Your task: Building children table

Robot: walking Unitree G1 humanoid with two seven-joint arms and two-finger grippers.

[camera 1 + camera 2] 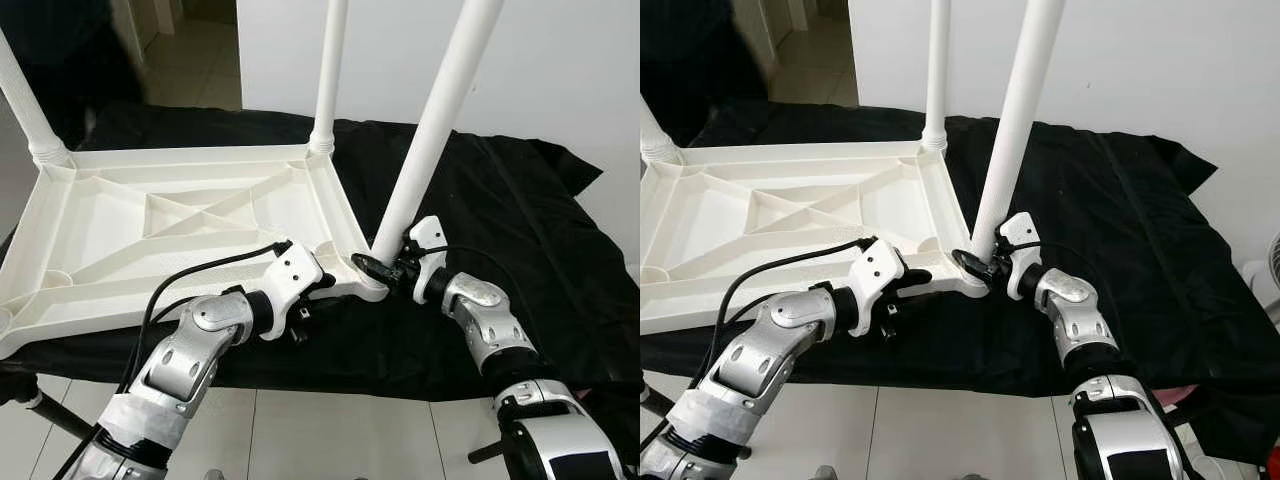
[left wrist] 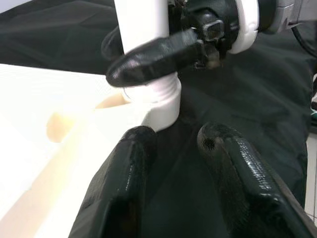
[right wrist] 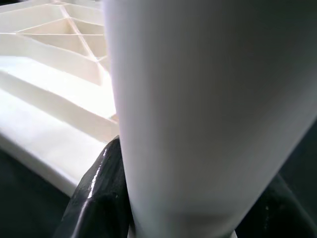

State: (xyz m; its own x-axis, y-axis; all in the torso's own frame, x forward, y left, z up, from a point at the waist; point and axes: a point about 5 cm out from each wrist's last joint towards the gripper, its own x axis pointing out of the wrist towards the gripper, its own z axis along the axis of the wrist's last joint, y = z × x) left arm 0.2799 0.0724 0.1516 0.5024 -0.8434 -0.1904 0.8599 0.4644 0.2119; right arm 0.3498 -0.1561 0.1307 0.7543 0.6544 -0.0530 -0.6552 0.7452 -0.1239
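Note:
A white plastic children's table (image 1: pixel 150 220) lies upside down on a black cloth. Two legs stand in its far corners (image 1: pixel 330 70), (image 1: pixel 25 110). A third white leg (image 1: pixel 430 130) leans slightly in the near right corner socket (image 2: pixel 163 99). My right gripper (image 1: pixel 385 268) is shut on this leg just above the socket; the leg sits between its fingers (image 3: pixel 99 188) in the right wrist view. My left gripper (image 1: pixel 325 290) is open at the table's front edge, beside that corner, one finger (image 2: pixel 119 188) over the white rim and the other over cloth.
The black cloth (image 1: pixel 500 200) covers a low surface that ends near me at a tiled floor (image 1: pixel 330 440). A white wall (image 1: pixel 560 60) stands behind on the right. A doorway opens at the far left.

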